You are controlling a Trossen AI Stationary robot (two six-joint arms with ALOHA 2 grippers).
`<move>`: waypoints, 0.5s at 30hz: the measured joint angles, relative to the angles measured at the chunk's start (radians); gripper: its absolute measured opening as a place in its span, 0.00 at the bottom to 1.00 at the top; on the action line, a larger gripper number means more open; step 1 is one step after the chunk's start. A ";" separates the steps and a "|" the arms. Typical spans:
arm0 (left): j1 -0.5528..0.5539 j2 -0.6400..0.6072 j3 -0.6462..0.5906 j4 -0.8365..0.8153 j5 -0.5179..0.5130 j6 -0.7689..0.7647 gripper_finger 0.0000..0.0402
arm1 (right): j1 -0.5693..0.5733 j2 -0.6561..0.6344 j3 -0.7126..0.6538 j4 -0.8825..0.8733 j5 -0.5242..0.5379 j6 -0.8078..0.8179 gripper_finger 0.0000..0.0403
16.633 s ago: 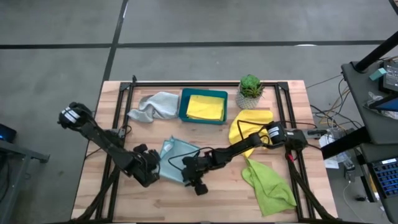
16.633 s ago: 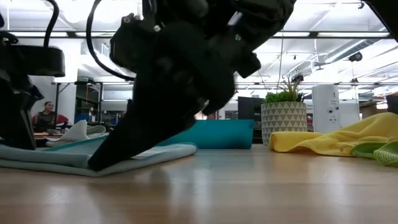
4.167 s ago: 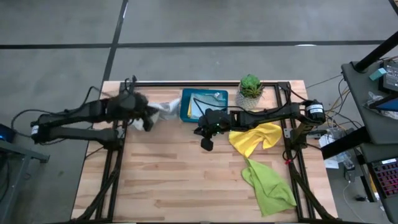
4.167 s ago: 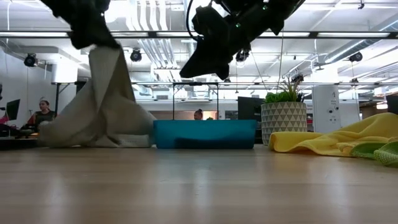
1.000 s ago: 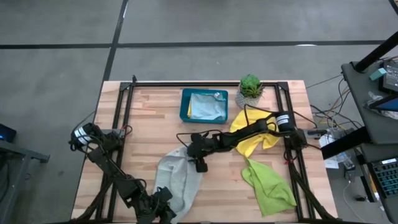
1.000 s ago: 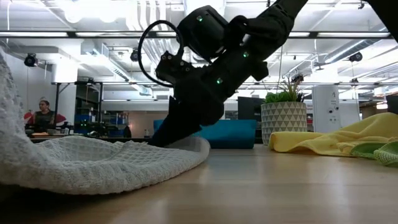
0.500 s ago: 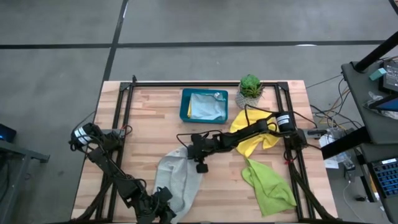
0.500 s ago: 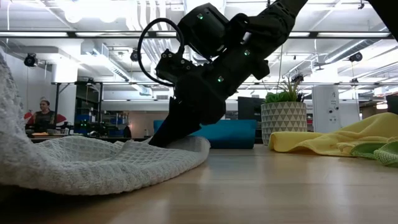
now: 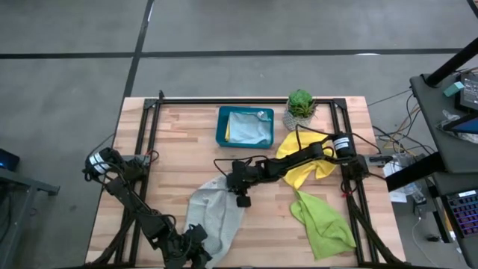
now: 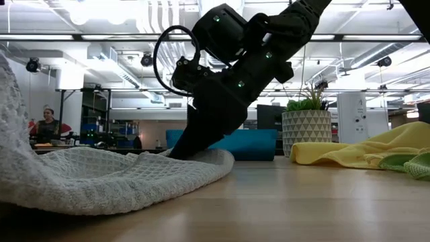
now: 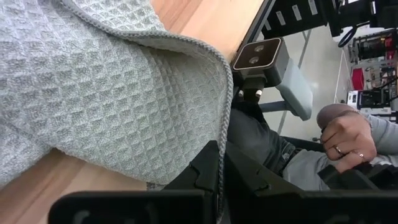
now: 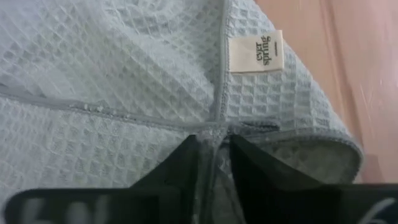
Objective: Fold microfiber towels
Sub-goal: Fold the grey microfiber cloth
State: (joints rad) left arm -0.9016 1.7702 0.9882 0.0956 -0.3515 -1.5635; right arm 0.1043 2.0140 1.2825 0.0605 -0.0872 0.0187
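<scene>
High view showed the grey towel (image 9: 213, 217) stretched near the table's front edge — the left gripper (image 9: 196, 243) clenched its near corner, the right gripper (image 9: 233, 187) pinched the far corner (hem between its fingers), likely to flatten it for folding.

1. Towels: five. One grey (image 9: 213, 218), one yellow (image 9: 305, 161), one lime green (image 9: 323, 223), and one light blue (image 9: 246, 126) lying over another yellow one (image 9: 226, 133) in the tray.
2. Trays: one, teal (image 9: 246, 142).
3. Potted plants: one (image 9: 300, 105).
4. Arms: two.
</scene>
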 joint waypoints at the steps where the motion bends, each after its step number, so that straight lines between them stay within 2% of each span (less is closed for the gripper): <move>1: 0.001 0.000 0.000 0.000 0.000 0.000 0.00 | 0.000 0.000 -0.001 0.001 0.000 0.000 0.24; 5: 0.006 0.000 0.000 0.000 -0.005 0.000 0.00 | 0.000 0.017 -0.001 0.043 0.000 -0.005 0.35; 8: 0.010 0.000 0.000 0.001 -0.012 0.000 0.00 | 0.000 0.032 -0.002 0.074 0.000 -0.037 0.38; 11: 0.010 0.000 0.000 0.002 -0.021 0.000 0.00 | 0.000 0.032 0.000 0.085 0.000 -0.044 0.34; 15: 0.010 0.000 0.000 0.001 -0.021 0.004 0.00 | 0.000 0.032 0.000 0.087 0.000 -0.058 0.20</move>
State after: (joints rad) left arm -0.8913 1.7702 0.9878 0.0963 -0.3729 -1.5594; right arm 0.1043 2.0460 1.2823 0.1471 -0.0872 -0.0392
